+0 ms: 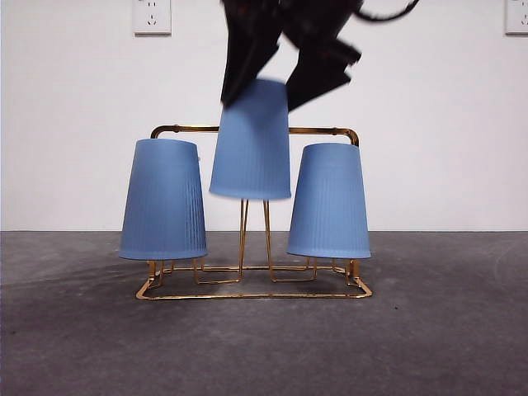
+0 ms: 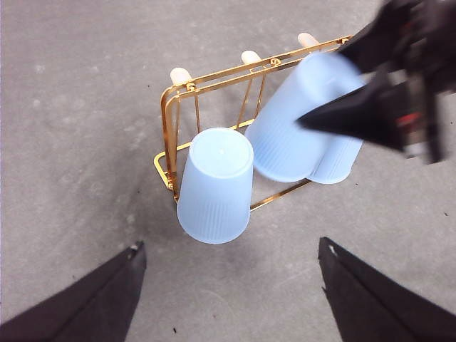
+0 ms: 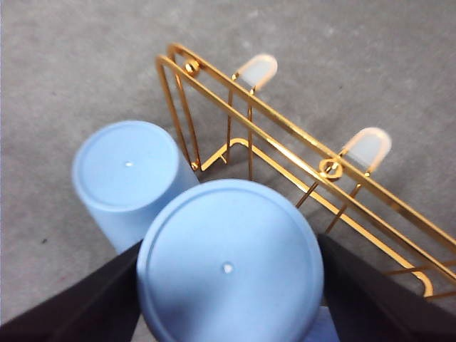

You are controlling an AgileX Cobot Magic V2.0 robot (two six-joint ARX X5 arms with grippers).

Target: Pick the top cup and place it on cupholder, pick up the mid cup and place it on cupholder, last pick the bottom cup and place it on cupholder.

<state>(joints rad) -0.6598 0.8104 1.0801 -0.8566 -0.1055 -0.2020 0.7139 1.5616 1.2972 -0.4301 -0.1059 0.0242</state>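
Right tool (image 1: 257, 82) clamped on third cup (image 1: 250, 140), above cupholder (image 1: 252, 290) centre; lower straight onto the middle prong, then release.

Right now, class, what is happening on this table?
The right pincer holds a blue cup upside down over the middle of the gold cupholder, its rim above the base. Two more blue cups, one on the left and one on the right, already sit inverted on the rack. The left pincer waits nearby, open.
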